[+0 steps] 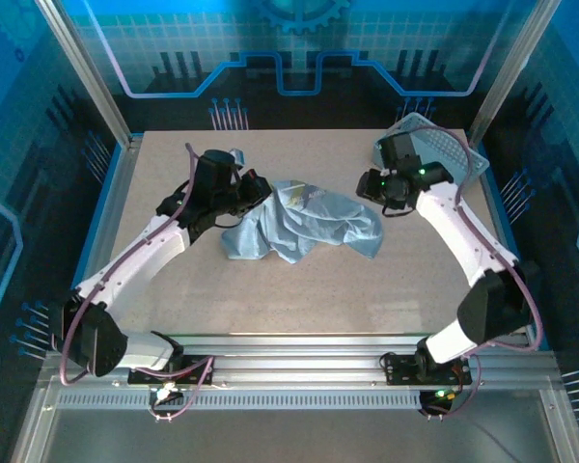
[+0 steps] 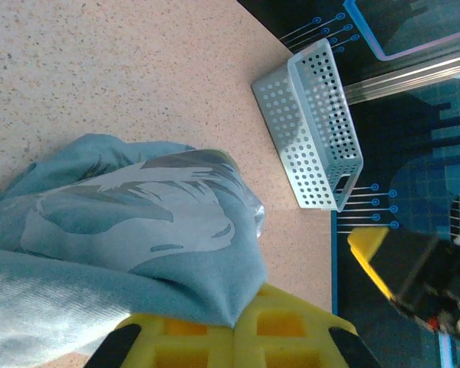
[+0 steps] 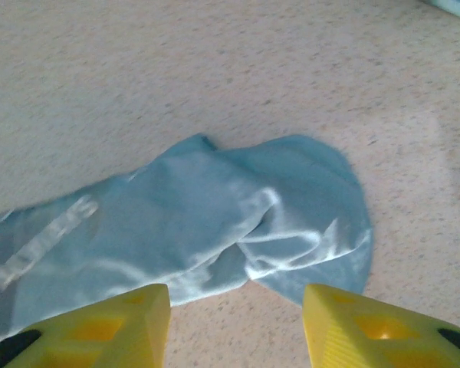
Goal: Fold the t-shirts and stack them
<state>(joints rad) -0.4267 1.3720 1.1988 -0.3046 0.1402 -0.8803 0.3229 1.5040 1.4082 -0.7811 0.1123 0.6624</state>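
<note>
One pale grey-blue t-shirt (image 1: 304, 222) lies crumpled in the middle of the table, its white print facing up near its left end. My left gripper (image 1: 259, 185) is at that left end and is shut on a pinch of the t-shirt's cloth (image 2: 138, 230); in the left wrist view the fabric comes out from between the closed yellow fingers (image 2: 291, 330). Over the shirt's right end my right gripper (image 1: 372, 188) is open. In its wrist view the right gripper (image 3: 236, 300) has bare table between its fingers, and the t-shirt (image 3: 215, 215) lies just beyond them, apart from both.
A white lattice plastic basket (image 1: 444, 149) lies tilted at the back right corner, behind my right arm, and appears on its side in the left wrist view as the basket (image 2: 314, 123). Bare speckled tabletop (image 1: 299, 299) stretches in front of the shirt to the near rail.
</note>
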